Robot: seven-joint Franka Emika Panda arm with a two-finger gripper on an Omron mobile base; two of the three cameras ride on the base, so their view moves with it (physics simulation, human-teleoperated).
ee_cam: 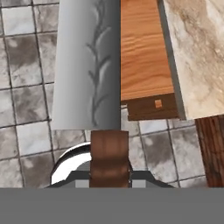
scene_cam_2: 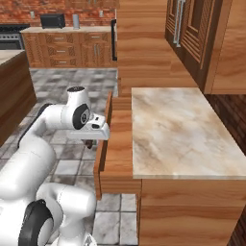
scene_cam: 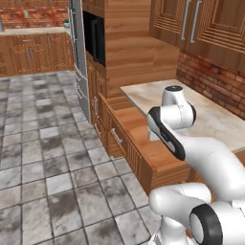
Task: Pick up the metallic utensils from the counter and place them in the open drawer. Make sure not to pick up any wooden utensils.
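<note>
A cleaver-like knife [ee_cam: 87, 65] with a broad grey blade and a brown handle runs up the hand view. My gripper [ee_cam: 109, 178] is shut on its handle. The blade hangs mostly over the tiled floor, and its right edge lies along the open drawer [ee_cam: 142, 52]. From the right base view, my gripper [scene_cam_2: 89, 140] hovers just outside the front panel of the drawer [scene_cam_2: 120, 139], which is pulled out from under a marble top. The drawer [scene_cam: 143, 139] looks bare inside, and my own arm covers the gripper in the left base view. A corner of the island counter [scene_cam_2: 7, 56] shows at far left.
A small marble top [scene_cam_2: 178, 129] sits right of the drawer, against a brick wall [scene_cam: 215, 81]. Tall wooden cabinets [scene_cam_2: 144, 43] rise behind it. Grey tiled floor [scene_cam: 43, 158] spreads to the left. A steel fridge [scene_cam: 79, 62] stands beyond the drawer.
</note>
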